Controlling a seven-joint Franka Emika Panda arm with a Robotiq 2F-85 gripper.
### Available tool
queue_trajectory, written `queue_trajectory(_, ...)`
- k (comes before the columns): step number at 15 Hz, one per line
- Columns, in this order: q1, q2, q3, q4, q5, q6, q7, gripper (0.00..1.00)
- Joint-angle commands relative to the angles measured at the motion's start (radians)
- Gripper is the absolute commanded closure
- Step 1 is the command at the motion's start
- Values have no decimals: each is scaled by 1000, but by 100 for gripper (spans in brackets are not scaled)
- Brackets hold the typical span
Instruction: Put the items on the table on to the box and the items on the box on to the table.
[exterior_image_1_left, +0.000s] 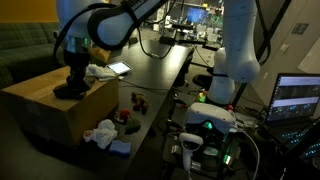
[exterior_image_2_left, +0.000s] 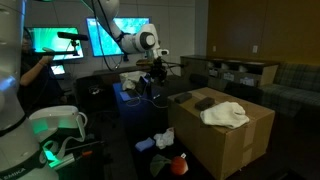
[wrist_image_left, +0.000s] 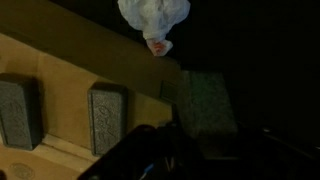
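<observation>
The brown box (exterior_image_1_left: 45, 108) (exterior_image_2_left: 230, 150) stands on the dark table (exterior_image_1_left: 160, 72). My gripper (exterior_image_1_left: 71, 82) (exterior_image_2_left: 158, 72) reaches down over the box's top and is shut on a black object (exterior_image_1_left: 70, 92), which hangs above the cardboard. A white cloth (exterior_image_1_left: 100, 72) (exterior_image_2_left: 225, 114) lies on the box close by. In the wrist view the tan box top (wrist_image_left: 60, 70) carries two grey flat blocks (wrist_image_left: 105, 118), and a dark mass (wrist_image_left: 140, 155) fills the bottom. On the table next to the box lie another white cloth (exterior_image_1_left: 100, 133), a blue item (exterior_image_1_left: 120, 147) and a red item (exterior_image_1_left: 125, 117).
A phone-like slab (exterior_image_1_left: 118, 68) lies on the table behind the box. Cables and lit monitors (exterior_image_1_left: 190, 18) crowd the table's far end. The arm's base (exterior_image_1_left: 215, 115) and a laptop (exterior_image_1_left: 297, 98) stand on the other side. A sofa (exterior_image_2_left: 290, 80) is behind the box.
</observation>
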Motion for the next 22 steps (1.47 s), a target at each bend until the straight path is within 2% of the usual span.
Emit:
queue_trajectory(1, -22, -80, 20, -132, 56, 65, -43, 92)
queue_trajectory(4, -21, -74, 21, -188, 71, 116, -48, 92)
queue_trajectory(8, -2, -11, 11, -228, 38, 237, -25, 92)
queue_trajectory(15, 42, 164, 2, -203, 24, 444, -53, 92)
queue_trajectory(19, 71, 257, 13, -165, 32, 479, -103, 92)
queue_trajectory(22, 118, 321, -9, -119, 18, 468, -108, 92)
